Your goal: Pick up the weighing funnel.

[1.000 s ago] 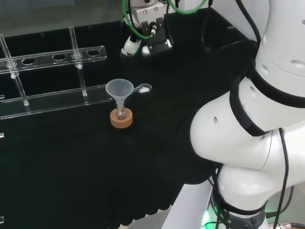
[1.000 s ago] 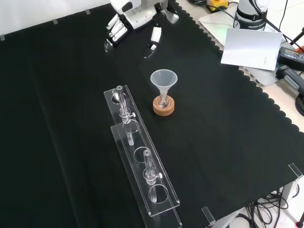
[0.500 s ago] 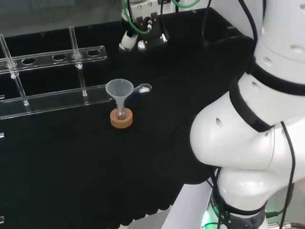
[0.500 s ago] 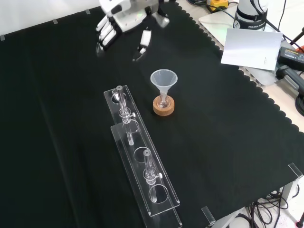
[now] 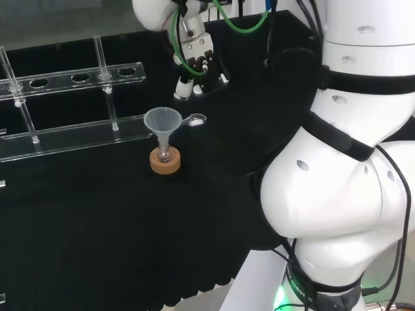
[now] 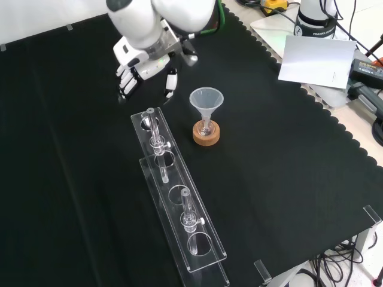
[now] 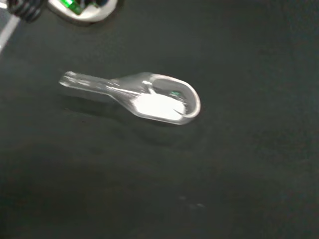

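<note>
weighing funnel [image 7: 149, 99]: 1 | funnel [image 6: 206, 100]: 1 | small flask [image 5: 165, 154]: 1 (clear, under the funnel's stem) | cork ring [image 6: 206, 135]: 1 | clear rack [image 6: 212, 236]: 1 | upright tubes [image 6: 154, 127] in rack: 2 | hand [image 6: 139, 64]: 1 | white sheet [image 6: 316, 60]: 1

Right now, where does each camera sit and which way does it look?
Head view: behind and above the arm's base, looking over its white links at the hand, funnel and weighing funnel.
Front view: before the arm, looking down on the cloth; the hand reaches in from the top.
Wrist view: at the wrist, looking down on the weighing funnel.
Shared: head and front views both show hand and funnel.
</note>
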